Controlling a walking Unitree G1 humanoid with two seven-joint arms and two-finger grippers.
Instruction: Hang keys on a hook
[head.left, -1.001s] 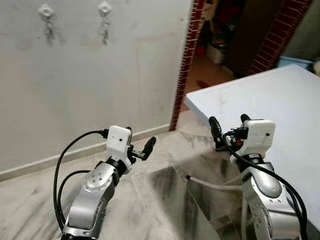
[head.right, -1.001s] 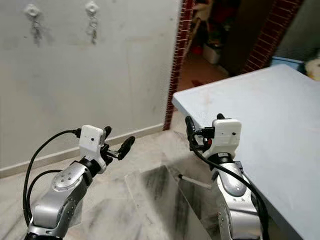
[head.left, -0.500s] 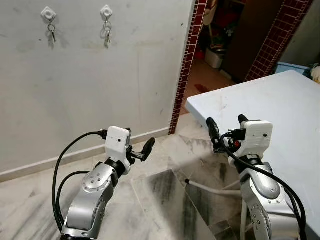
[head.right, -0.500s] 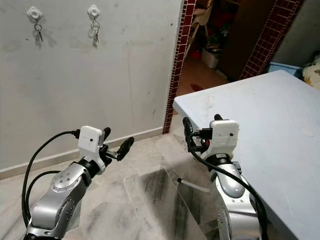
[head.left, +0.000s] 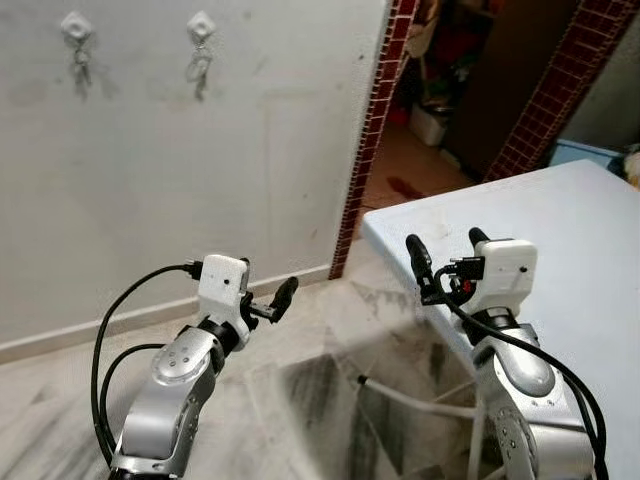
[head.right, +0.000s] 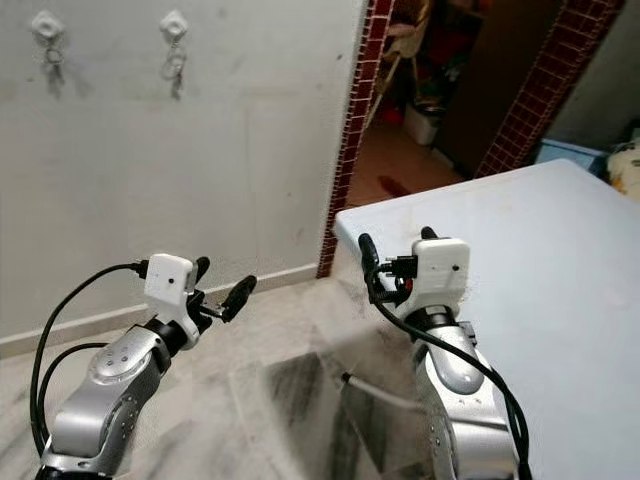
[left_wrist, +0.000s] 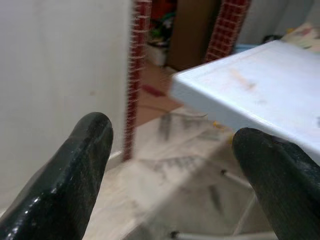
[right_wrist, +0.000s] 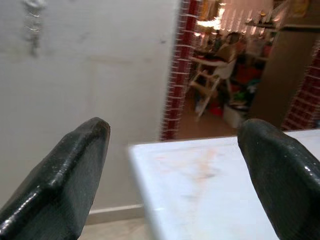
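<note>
Both grippers were raised at waist height with nothing in them: the left gripper pointed toward the wall with its fingers spread wide, and the right gripper stood over the near corner of the table, likewise spread wide, as both wrist views confirmed. Compared with half a second before, the whole scene had slid sideways and gone soft with blur, so the head camera had moved; the arms kept their pose relative to the body. Two hooks sat high on the wall, each with keys already hanging beneath. My reading was that the robot was turning away from the wall, not reaching.

Limits of observation: the keys were small and smeared, so their number and whether the rings sat fully on the hooks could not be judged. The far hook lay close to the picture's edge. The room beyond the brick doorway was dim and cluttered, and the table ran out of frame
</note>
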